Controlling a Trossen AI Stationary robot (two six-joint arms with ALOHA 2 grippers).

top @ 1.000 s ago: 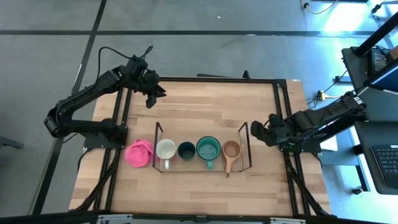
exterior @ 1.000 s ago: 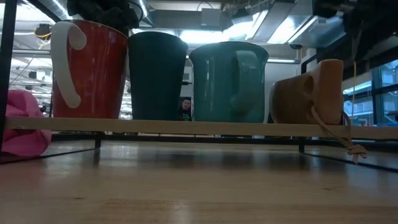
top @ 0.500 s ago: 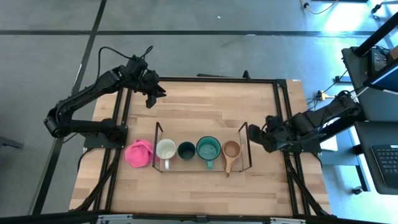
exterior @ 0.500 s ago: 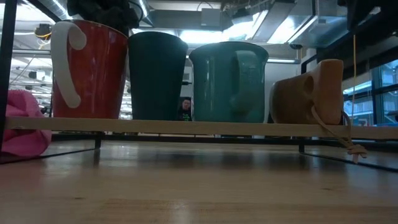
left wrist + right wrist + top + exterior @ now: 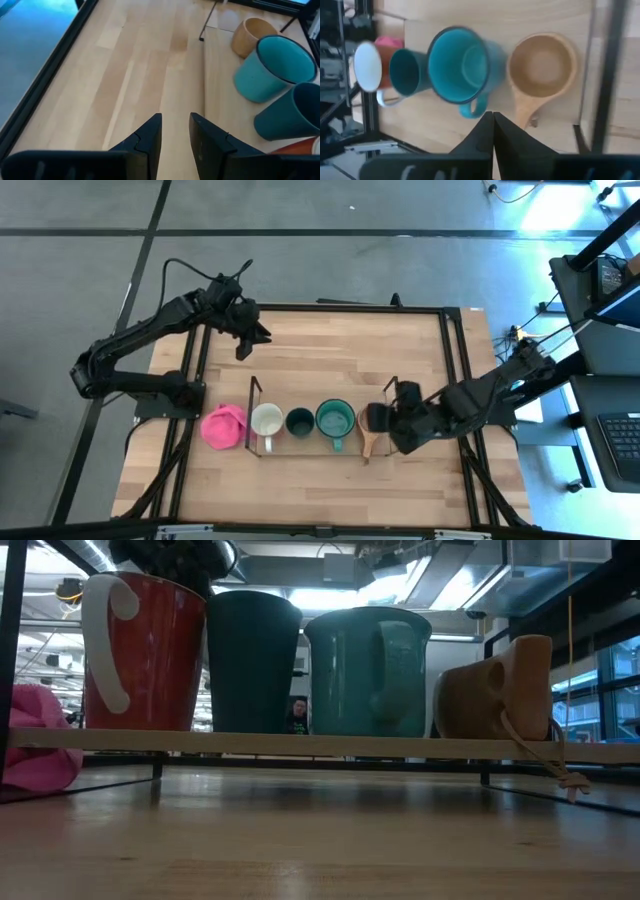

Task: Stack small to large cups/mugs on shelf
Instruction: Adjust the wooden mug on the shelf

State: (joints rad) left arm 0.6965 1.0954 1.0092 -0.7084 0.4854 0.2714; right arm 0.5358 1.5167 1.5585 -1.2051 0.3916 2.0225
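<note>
High view has all four cups lined up in a row on the wire shelf (image 5: 394, 415), just below the middle of the frame. Going from picture left to right: the white-rimmed mug (image 5: 266, 421), the small dark green cup (image 5: 300, 421), the teal mug (image 5: 334, 419) and the wooden long-handled cup (image 5: 371, 423), with its handle pointing toward the bottom edge. The pink lumpy thing (image 5: 223, 426) sits on the table (image 5: 330, 355) just outside the shelf's left end frame, right beside the white-rimmed mug.

The right gripper (image 5: 378, 418) is right at the shelf's right end, over the edge of the wooden cup. Its fingers are pressed together with nothing between them, and its own wrist view looks straight down on the teal mug and the wooden cup. It's not actually touching the wooden cup.

The left gripper (image 5: 243, 342) hangs in the upper left part of the frame, over bare table, well apart from the shelf. Its fingers are a bit apart and it's not carrying anything.

Low view shows the cups standing upright side by side on the shelf board.
</note>
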